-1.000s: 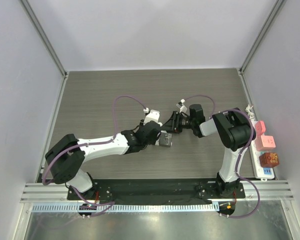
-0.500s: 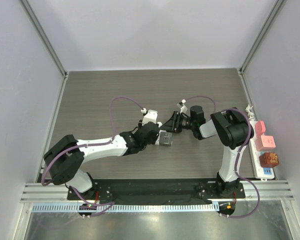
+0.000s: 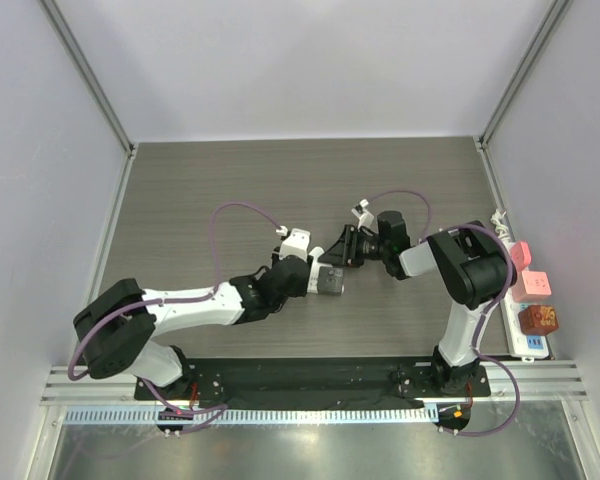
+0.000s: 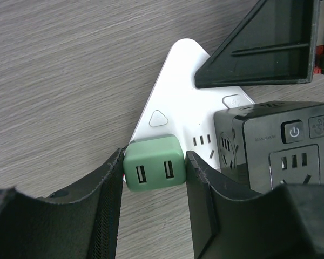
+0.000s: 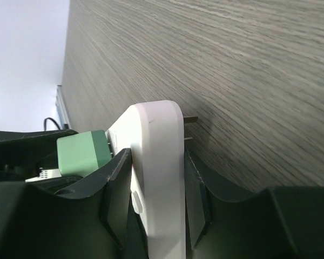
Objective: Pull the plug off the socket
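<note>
Surface: grey wood-grain worktop [image 3: 200, 190].
Plug: small green square plug [image 4: 153, 168], lower centre of the left wrist view, touching white triangular plastic socket [image 4: 178, 97].
Left end effector [image 4: 154, 162]: clamped on plug.
Right end effector [image 5: 154, 186]: clamped on socket.

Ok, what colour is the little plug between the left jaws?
Green. The small square plug, on the white triangular socket block, shows best in the left wrist view.

A grey wood-grain table [image 3: 200, 200] is seen filling the middle of the top view. Along its right edge a white power strip [image 3: 521, 342] is laid, carrying two pink adapters [image 3: 521, 256] and a brown one [image 3: 538, 319]. A black base plate [image 3: 310, 372] is fixed along the lower edge.
</note>
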